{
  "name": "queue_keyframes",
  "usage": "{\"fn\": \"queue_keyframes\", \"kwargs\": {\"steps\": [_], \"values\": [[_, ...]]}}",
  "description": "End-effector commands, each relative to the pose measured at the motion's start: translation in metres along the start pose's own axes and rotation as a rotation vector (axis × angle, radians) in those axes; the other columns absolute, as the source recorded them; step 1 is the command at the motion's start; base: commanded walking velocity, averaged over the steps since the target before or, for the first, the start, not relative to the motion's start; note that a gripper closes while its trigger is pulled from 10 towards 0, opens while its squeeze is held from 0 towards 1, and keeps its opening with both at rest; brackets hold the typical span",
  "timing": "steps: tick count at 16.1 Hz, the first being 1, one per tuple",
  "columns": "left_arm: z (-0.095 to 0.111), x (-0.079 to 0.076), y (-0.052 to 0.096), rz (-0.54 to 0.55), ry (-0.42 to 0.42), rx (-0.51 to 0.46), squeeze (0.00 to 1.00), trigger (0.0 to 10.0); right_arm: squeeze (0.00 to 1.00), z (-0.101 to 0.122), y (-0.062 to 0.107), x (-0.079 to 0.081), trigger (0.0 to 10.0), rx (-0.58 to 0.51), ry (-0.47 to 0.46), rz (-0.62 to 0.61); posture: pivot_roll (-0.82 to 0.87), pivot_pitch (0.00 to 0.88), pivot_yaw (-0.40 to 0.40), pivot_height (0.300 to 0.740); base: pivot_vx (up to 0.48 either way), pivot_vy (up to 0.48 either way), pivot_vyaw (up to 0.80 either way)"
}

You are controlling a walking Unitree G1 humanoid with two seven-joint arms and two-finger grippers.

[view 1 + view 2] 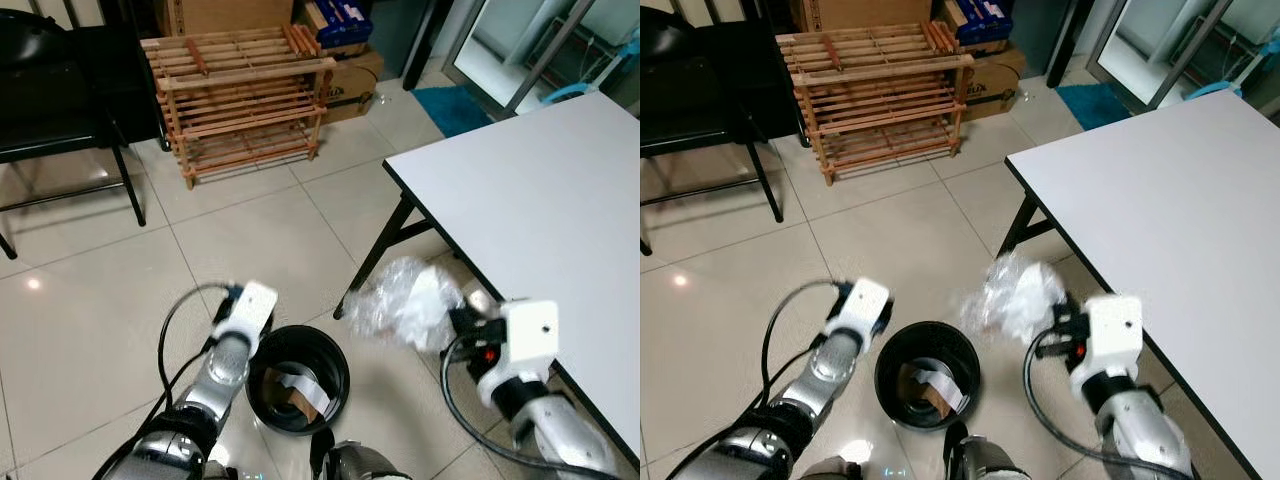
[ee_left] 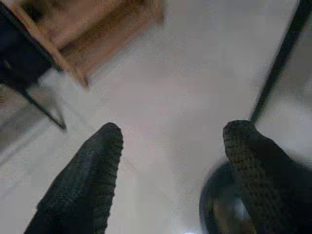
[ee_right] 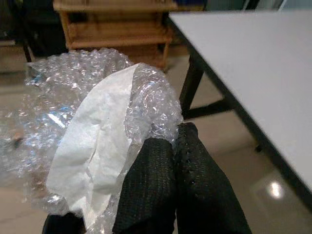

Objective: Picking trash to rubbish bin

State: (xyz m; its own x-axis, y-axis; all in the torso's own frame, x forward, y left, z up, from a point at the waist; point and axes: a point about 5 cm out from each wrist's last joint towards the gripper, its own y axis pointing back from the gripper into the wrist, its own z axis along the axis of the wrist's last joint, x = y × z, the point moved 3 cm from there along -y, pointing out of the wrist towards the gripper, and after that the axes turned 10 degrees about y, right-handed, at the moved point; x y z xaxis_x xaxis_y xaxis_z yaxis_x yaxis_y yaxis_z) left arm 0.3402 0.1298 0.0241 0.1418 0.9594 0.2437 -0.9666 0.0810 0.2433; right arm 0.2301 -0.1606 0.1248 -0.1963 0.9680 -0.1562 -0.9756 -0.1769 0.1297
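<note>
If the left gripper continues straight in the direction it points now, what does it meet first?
Probably the tiled floor. The open left gripper points ahead and down past the bin rim, toward the wooden rack. Depth is unclear.

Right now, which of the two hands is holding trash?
The right hand, shut on the bubble wrap beside the white table. The left hand is open, above the black bin.
</note>
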Motion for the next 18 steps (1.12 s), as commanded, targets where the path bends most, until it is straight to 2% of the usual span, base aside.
{"fn": "queue_keyframes", "kwargs": {"steps": [1, 2, 3, 5, 6, 8, 9, 11, 13, 18], "values": [[0.014, -0.011, 0.0, -0.025, 0.019, -0.058, 1.0, 10.0, 0.0, -0.006, 0.0, -0.006, 10.0, 0.017, 0.005, -0.014, 0.08, 0.198, -0.157, 0.74, 0.0, 0.0, 0.0], [0.034, -0.014, -0.002, -0.032, 0.028, -0.125, 1.0, 10.0, 0.0, -0.01, -0.003, -0.005, 10.0, 0.024, 0.008, -0.003, 0.08, 0.198, -0.157, 0.74, 0.0, 0.0, 0.0], [0.055, -0.014, -0.003, -0.04, 0.04, -0.192, 0.92, 10.0, 0.0, -0.015, -0.007, -0.001, 10.0, 0.033, 0.01, 0.02, 0.11, 0.195, -0.159, 0.74, 0.0, 0.0, 0.0], [0.083, -0.01, -0.004, -0.028, 0.082, -0.25, 0.45, 10.0, 0.0, -0.028, -0.016, 0.008, 10.0, 0.056, 0.017, 0.073, 0.13, 0.2, -0.16, 0.74, 0.0, 0.0, 0.0], [0.087, -0.009, -0.004, -0.026, 0.09, -0.255, 0.45, 10.0, 0.0, -0.031, -0.018, 0.01, 10.0, 0.062, 0.018, 0.083, 0.13, 0.2, -0.16, 0.74, 0.0, 0.0, 0.0], [0.091, -0.008, 0.002, -0.026, 0.099, -0.256, 0.33, 10.0, 0.0, -0.044, -0.024, 0.015, 10.0, 0.089, 0.02, 0.117, 0.15, 0.204, -0.161, 0.74, 0.0, 0.0, 0.0], [0.089, -0.006, 0.005, -0.022, 0.101, -0.253, 0.32, 10.0, 0.0, -0.052, -0.026, 0.017, 10.0, 0.107, 0.019, 0.134, 0.16, 0.21, -0.162, 0.74, 0.0, 0.0, 0.0], [0.086, -0.002, 0.008, -0.013, 0.098, -0.233, 0.05, 10.0, 0.0, -0.062, -0.029, 0.018, 10.0, 0.124, 0.035, 0.153, 0.17, 0.215, -0.163, 0.74, 0.0, 0.0, 0.0], [0.092, 0.002, 0.011, -0.005, 0.103, -0.228, 0.0, 10.0, 0.0, -0.081, -0.031, 0.021, 10.0, 0.167, 0.052, 0.185, 0.19, 0.216, -0.164, 0.74, 0.0, 0.0, 0.0], [0.108, 0.011, 0.017, 0.003, 0.12, -0.24, 0.0, 10.0, 0.0, -0.118, -0.038, 0.036, 10.0, 0.255, 0.057, 0.239, 0.25, 0.237, -0.156, 0.74, 0.0, 0.0, 0.0]]}}
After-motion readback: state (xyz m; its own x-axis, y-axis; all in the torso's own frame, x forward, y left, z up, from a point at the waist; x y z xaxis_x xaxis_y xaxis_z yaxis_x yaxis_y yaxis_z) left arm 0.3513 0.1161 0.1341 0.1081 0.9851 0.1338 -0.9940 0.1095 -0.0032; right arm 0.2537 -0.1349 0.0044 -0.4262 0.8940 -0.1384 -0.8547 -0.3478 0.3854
